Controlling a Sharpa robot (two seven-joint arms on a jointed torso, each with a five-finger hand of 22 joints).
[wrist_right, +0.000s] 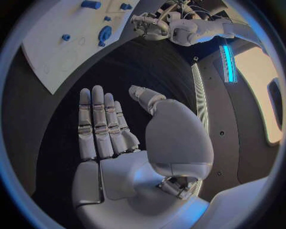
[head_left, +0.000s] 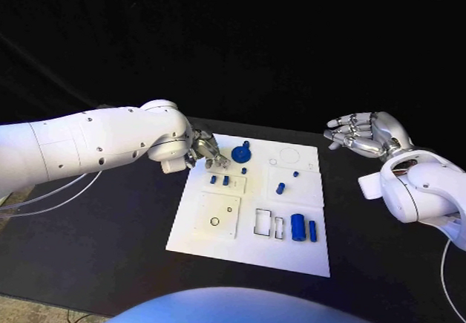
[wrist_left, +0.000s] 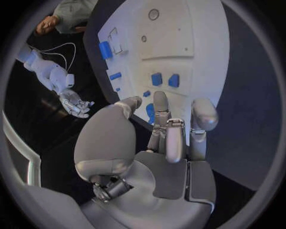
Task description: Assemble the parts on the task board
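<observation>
Where the left hand (head_left: 206,154) meets the far-left edge of the task board (head_left: 250,253), its fingers cover part of the board, and the head view does not show whether they touch anything. In the left wrist view the fingers (wrist_left: 174,138) extend forward, slightly spread, above the board edge, with a blue part (wrist_left: 149,112) partly hidden between them; whether that part is pinched cannot be determined.

The right hand (head_left: 363,133) is raised off the board to its far-right side, above the black surface (head_left: 111,227). Its fingers are straight and held close together, the thumb is apart, and the palm holds nothing, as the right wrist view confirms (wrist_right: 104,126).

The task board lies flat in the middle of the surface. Blue parts visible in the head view, eight in total:
- one round disc part (head_left: 241,154) at the far-left area, just beside the left hand;
- one very small piece (head_left: 244,170) just nearer than the disc;
- two small blocks (head_left: 220,180) side by side;
- two short pieces (head_left: 281,187) near the centre;
- two cylinders lying on their sides at the near-right.

Thin outlined recesses are also visible; their detail is too small to resolve.
</observation>
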